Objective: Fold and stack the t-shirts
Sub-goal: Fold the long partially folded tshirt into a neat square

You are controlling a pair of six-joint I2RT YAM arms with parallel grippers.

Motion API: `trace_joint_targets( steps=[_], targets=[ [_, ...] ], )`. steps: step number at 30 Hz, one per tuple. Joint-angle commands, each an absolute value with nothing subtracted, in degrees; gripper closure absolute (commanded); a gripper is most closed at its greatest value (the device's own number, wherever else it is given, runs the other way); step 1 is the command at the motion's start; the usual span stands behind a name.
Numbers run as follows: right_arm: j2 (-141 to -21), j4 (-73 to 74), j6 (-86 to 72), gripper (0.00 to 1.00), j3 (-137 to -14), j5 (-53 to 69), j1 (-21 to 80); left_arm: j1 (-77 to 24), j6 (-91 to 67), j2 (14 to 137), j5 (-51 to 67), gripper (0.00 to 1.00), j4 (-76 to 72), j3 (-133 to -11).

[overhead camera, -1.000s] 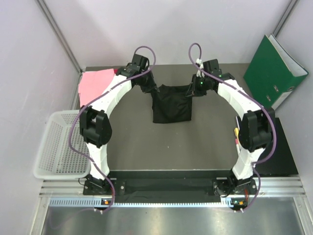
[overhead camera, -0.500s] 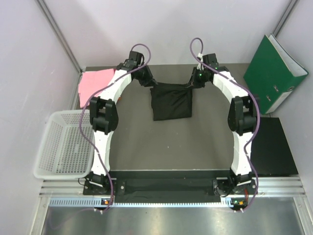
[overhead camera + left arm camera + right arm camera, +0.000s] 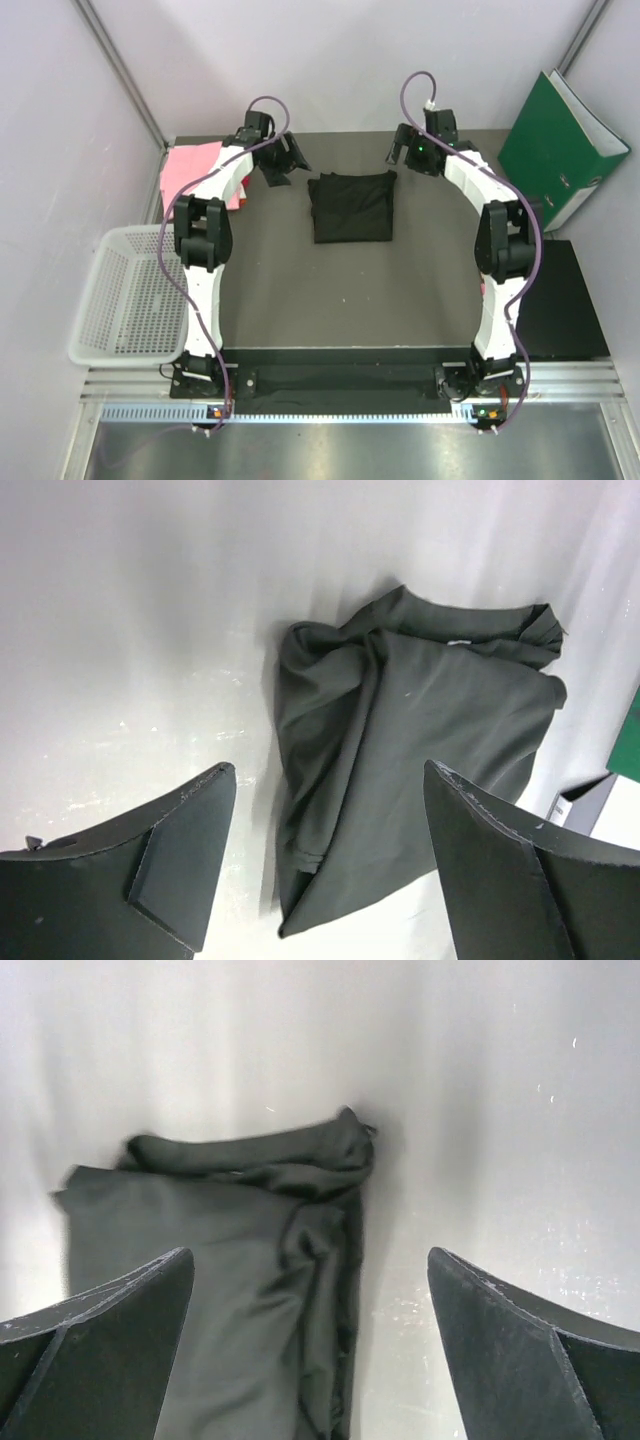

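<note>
Toward the far middle of the desk [image 3: 330, 290] lies the black t-shirt [image 3: 350, 206], folded into a rough rectangle, its far corners bunched. Off its far left corner the left jaws stand wide, holding nothing; off its far right corner the right jaws gape too, empty. Well left of it sits a pink t-shirt [image 3: 192, 168]; a green binder [image 3: 560, 145] stands well right.

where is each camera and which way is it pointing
Top external: above and behind the arms, looking down on both and the black t-shirt between them.
Left wrist: on that wrist, facing down past the open left tool at the shirt.
Right wrist: on that wrist, facing down past the open right tool at the shirt.
Shared: all three see the shirt, ungripped.
</note>
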State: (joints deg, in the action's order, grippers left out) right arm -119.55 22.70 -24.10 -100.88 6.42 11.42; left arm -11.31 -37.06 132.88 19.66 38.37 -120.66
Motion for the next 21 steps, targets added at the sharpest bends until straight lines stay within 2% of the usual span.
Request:
trace_joint_targets(
  steps=[1,3,8,21],
  targets=[
    [-114.5,21.4,-25.0,0.0,-98.8,9.6,11.3,-11.7,-36.6,130.6,24.9,0.21,33.4,-116.2],
    [-114.5,21.0,-26.7,0.0,-95.4,13.4,11.3,-11.9,-37.1,131.5,25.7,0.23,32.4,-115.3],
    [-116.2,16.0,-32.7,0.0,-88.3,19.1,11.2,-11.9,-39.5,134.1,28.6,0.41,27.3,-114.8],
    [-120.4,14.6,-35.3,0.03,-91.1,23.3,10.3,-12.0,-42.1,140.4,30.0,0.47,23.2,-121.7]
  ],
)
